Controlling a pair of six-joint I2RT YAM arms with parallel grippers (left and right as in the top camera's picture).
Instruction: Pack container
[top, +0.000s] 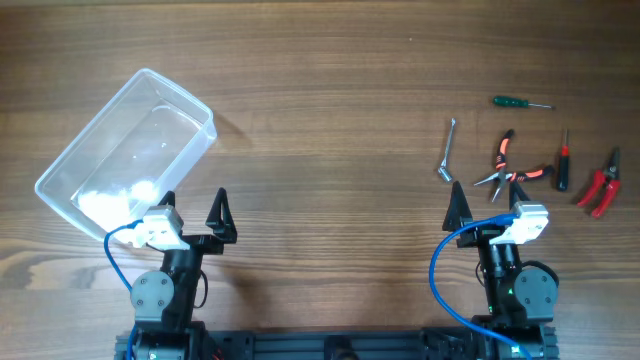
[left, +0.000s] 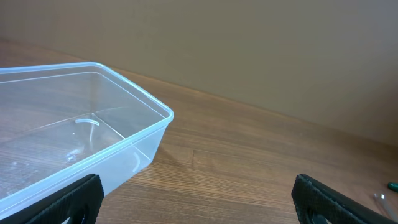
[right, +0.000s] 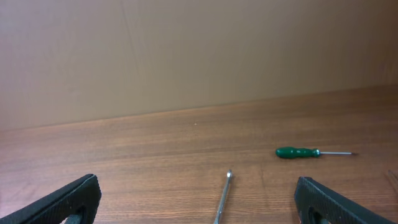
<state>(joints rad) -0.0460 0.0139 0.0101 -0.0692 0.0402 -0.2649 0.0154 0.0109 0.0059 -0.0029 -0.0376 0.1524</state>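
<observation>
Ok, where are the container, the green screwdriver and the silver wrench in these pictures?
container (top: 130, 150): overhead view, on the bare floor of the tub.
green screwdriver (top: 508, 101): overhead view, on the green handle.
silver wrench (top: 448, 148): overhead view, on the middle of the shaft.

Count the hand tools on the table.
5, all on the right: silver wrench, orange pliers beside it, green screwdriver farthest back, red-black screwdriver, red cutters rightmost. Pliers might hide another.
</observation>
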